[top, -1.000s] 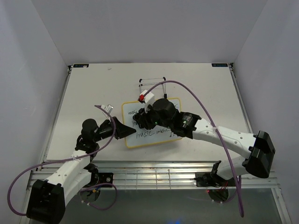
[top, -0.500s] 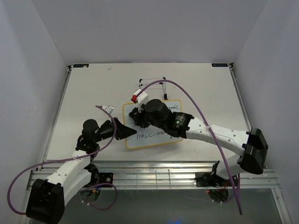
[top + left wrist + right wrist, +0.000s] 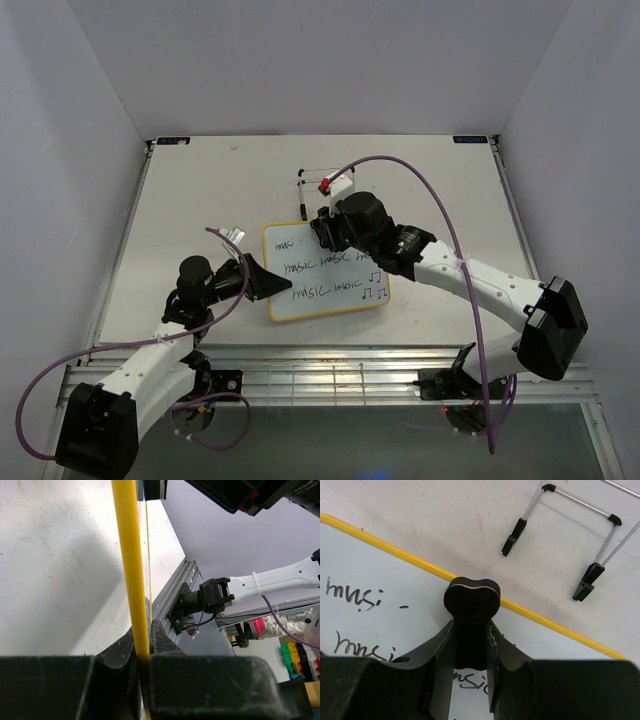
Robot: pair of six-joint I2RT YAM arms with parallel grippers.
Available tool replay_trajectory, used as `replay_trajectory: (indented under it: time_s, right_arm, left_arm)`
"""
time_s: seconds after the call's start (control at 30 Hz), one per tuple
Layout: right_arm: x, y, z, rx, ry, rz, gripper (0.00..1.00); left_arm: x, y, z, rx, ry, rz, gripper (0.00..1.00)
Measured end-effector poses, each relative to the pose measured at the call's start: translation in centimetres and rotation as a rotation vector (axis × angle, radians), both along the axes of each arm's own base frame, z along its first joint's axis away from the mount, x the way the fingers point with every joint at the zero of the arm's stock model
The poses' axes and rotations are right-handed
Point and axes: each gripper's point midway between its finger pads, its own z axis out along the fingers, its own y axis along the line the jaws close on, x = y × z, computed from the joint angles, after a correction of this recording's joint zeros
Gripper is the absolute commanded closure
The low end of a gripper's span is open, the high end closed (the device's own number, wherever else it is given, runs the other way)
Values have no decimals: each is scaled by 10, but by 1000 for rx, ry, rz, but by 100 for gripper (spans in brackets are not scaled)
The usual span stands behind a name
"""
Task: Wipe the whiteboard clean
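The whiteboard (image 3: 330, 305), yellow-framed, is held up off the table with black "music" words and notes on it. My left gripper (image 3: 283, 284) is shut on the board's left edge; in the left wrist view the yellow frame (image 3: 131, 570) runs between my pinched jaws (image 3: 143, 630). My right gripper (image 3: 322, 228) is shut on the black bone-shaped eraser (image 3: 471, 597). It holds the eraser's head at the board's far yellow edge, over the white surface (image 3: 395, 580). Words show to the left of and below the eraser.
The thin silver wire stand (image 3: 327, 172) lies on the table just beyond the board, also in the right wrist view (image 3: 580, 503). A purple cable (image 3: 420, 180) loops over the right arm. Metal rails (image 3: 330, 365) run along the table's near edge.
My right gripper has moved with the eraser from over the board's middle, first left, then up and right to its far edge. The left gripper has kept its hold on the frame.
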Motion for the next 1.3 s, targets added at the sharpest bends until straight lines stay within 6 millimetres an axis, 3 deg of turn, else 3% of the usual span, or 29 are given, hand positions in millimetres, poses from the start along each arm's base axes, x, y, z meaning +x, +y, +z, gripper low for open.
replay_trajectory:
  time_s: [0.17, 0.3, 0.5, 0.57, 0.67, 0.77, 0.87, 1.17, 1.23, 1.3]
  right_arm:
    - [2, 3, -2, -10, 24, 13, 76]
    - [-13, 44, 4, -18, 23, 86, 76]
    - [-61, 124, 28, 14, 1, 251, 76]
    - [-69, 135, 31, 11, -15, 267, 76]
    - [-69, 133, 30, 9, -11, 252, 76]
    - [-67, 121, 26, 38, 6, 223, 76]
    - [-61, 92, 17, 47, 29, 170, 76]
    - [-7, -49, -31, 14, 94, -158, 77]
    - [-1, -63, -34, 5, 100, -194, 77]
    - [0, -63, -33, 3, 101, -193, 77]
  left_arm:
    - [-1, 0, -1, 1, 14, 0, 100]
    - [3, 1, -3, 4, 22, 21, 100]
    - [2, 1, -2, 0, 20, 13, 100]
    - [-1, 0, -1, -2, 16, -3, 100]
    - [-3, -1, -1, -3, 19, -13, 100]
    - [-6, -2, -2, -1, 25, -24, 100]
    - [-9, -4, -3, 1, 29, -43, 100]
    - [-8, -4, -5, 6, 40, -38, 100]
    - [-8, -4, -5, 6, 38, -37, 100]
    - [-8, -4, -3, 5, 36, -37, 100]
